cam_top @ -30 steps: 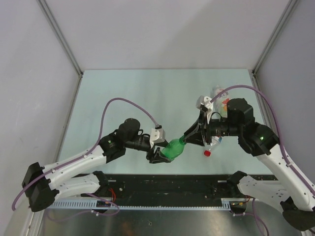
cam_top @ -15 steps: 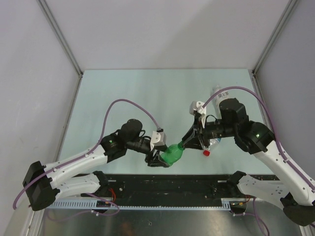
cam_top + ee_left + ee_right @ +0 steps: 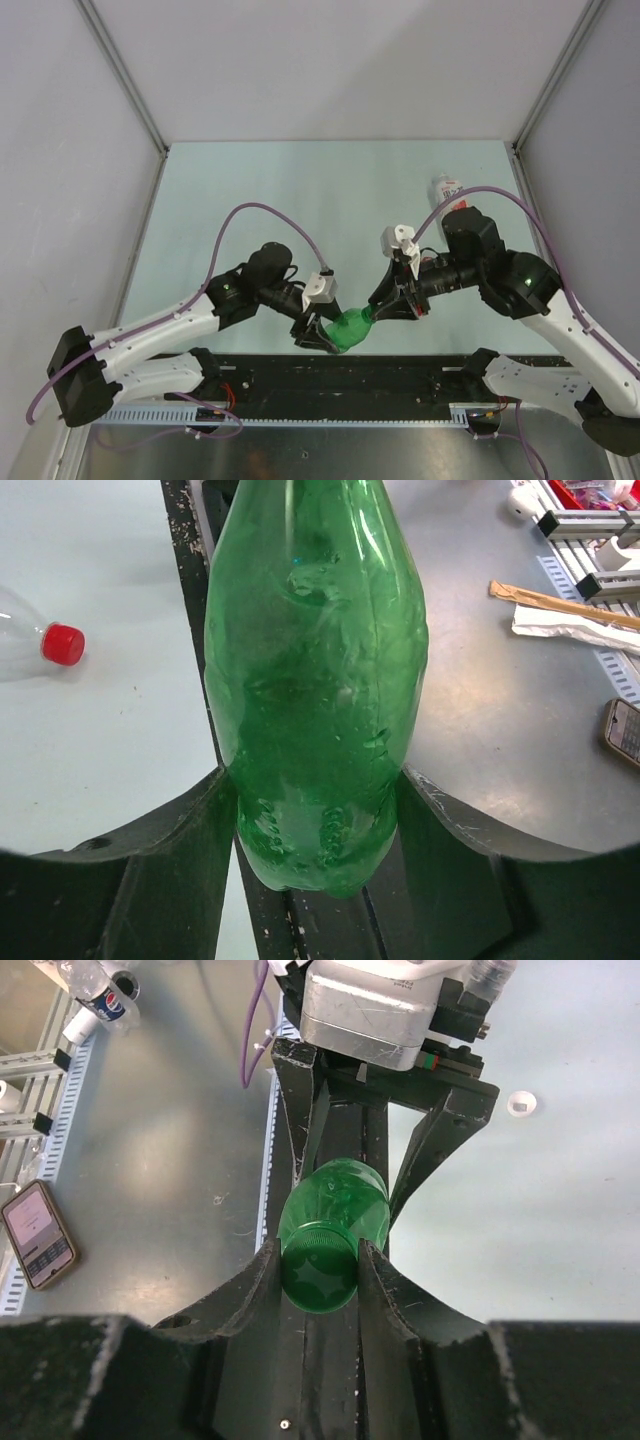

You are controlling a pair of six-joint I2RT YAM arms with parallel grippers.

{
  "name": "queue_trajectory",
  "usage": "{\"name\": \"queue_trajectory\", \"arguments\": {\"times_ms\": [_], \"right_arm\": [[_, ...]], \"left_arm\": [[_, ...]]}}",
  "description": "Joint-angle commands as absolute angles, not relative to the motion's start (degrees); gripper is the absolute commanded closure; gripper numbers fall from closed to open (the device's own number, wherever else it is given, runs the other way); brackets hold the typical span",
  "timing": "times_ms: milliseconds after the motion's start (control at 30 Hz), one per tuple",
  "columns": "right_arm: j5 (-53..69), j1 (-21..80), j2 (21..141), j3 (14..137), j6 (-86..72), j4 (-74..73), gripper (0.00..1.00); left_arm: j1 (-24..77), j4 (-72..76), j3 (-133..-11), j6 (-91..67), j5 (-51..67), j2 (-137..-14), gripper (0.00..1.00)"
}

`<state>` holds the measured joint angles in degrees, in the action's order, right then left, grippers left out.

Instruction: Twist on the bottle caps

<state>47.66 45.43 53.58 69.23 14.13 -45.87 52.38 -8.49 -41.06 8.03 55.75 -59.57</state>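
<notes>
green bottle (image 3: pixel 352 328) clamped at lower centre by closed left hand (image 3: pixel 322 335), green cap (image 3: pixel 320 1274) pinched in right hand (image 3: pixel 378 311).

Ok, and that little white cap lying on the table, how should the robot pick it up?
Probably from straight above, pinching its round side wall on two opposite sides. The white cap lies flat and low on the table, so a sideways approach would likely scrape the surface.

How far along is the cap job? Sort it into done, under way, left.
Done, apparently: red cap on a lying clear bottle. Under way: left hand holds the green bottle, right hand grips its green cap. Left: the white cap lies loose.
</notes>
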Motion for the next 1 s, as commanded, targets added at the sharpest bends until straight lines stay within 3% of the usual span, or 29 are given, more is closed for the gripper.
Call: {"name": "queue_trajectory", "arguments": {"times_ms": [0, 433, 733, 967], "right_arm": [[43.58, 47.09, 54.63, 68.82, 14.93, -50.27, 0.88], [27.55, 47.00, 58.69, 67.84, 5.07, -48.84, 1.00], [30.88, 46.48, 60.25, 67.81, 6.26, -52.60, 1.00], [29.19, 47.30, 60.34, 67.77, 6.24, -52.66, 1.00]], "left_arm": [[52.12, 5.46, -47.24, 5.18, 57.90, -58.14, 1.00], [52.13, 8.67, -47.83, 1.46, 44.62, -55.51, 1.00], [52.12, 2.87, -50.03, 10.22, 48.12, -57.04, 1.00], [52.12, 3.25, -53.61, 5.81, 48.33, -60.19, 1.00]]}}
